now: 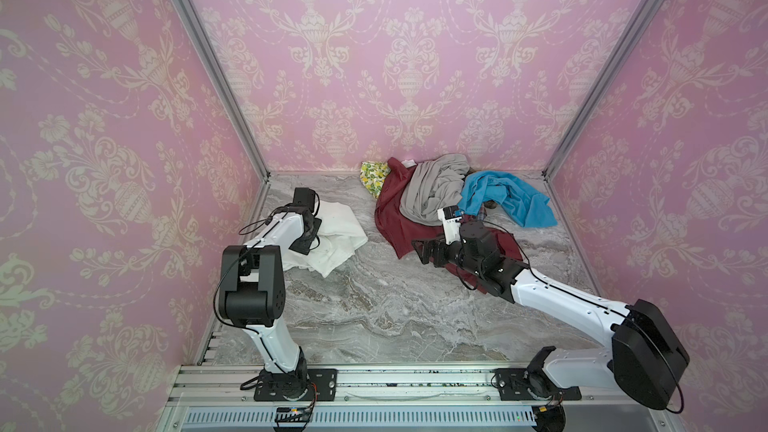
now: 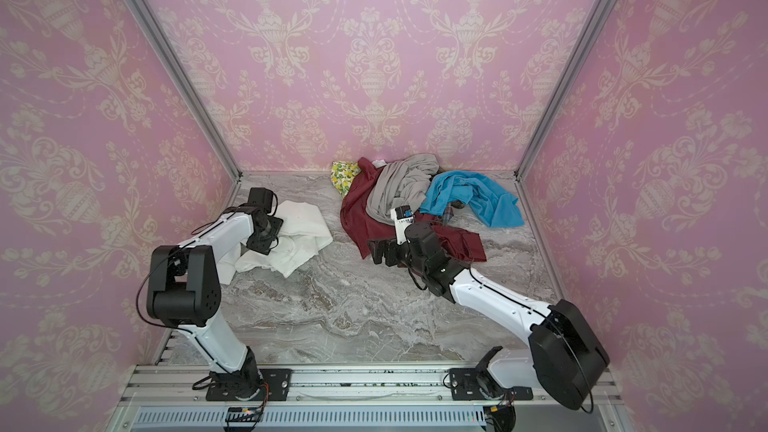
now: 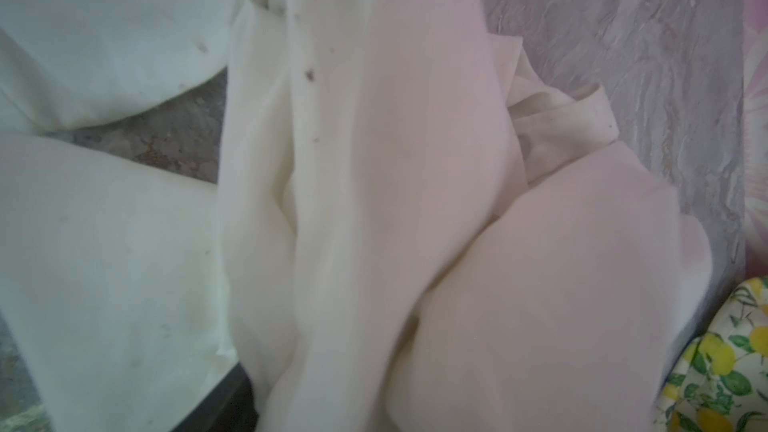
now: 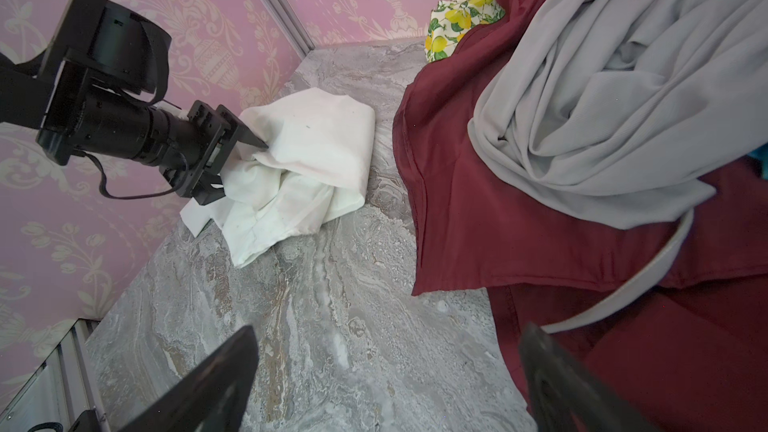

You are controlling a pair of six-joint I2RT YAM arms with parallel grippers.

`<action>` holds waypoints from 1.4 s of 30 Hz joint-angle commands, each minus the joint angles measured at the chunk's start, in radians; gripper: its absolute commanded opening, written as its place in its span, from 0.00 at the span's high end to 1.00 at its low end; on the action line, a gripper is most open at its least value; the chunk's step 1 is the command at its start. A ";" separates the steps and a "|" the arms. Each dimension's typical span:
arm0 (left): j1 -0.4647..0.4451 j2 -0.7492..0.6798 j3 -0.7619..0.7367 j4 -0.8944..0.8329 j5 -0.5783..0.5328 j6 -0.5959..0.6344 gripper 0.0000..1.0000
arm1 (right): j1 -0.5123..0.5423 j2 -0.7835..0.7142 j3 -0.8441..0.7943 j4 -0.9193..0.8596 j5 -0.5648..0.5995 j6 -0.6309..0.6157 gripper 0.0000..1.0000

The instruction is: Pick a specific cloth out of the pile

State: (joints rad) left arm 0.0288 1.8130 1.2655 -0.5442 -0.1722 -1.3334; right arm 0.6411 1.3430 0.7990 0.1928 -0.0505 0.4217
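The cloth is plain white and lies crumpled on the marble at the left, apart from the pile at the back wall. My left gripper is pushed into its near edge and is part open, its fingers against the cloth. White folds fill the left wrist view; only one dark finger shows there. My right gripper hovers open and holds nothing, beside the front hem of the maroon cloth.
The pile holds a maroon cloth, a light grey cloth, a bright blue cloth and a lemon-print piece. Pink patterned walls close in the marble table on three sides. A metal rail runs along the front.
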 commanded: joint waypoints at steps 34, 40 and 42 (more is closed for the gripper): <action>-0.001 0.403 0.560 -0.218 -0.272 -0.532 0.13 | -0.102 0.171 0.194 -0.032 -0.184 -0.037 0.01; -0.018 0.304 0.468 -0.135 -0.271 -0.400 0.01 | -0.103 0.083 0.136 -0.025 -0.161 -0.030 0.00; -0.024 0.263 0.428 -0.094 -0.272 -0.342 0.01 | -0.103 0.052 0.122 -0.042 -0.134 -0.049 0.00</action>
State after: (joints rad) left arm 0.0154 2.1651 1.7351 -0.6739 -0.4072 -1.7908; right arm 0.5434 1.4391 0.9443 0.1661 -0.2195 0.3950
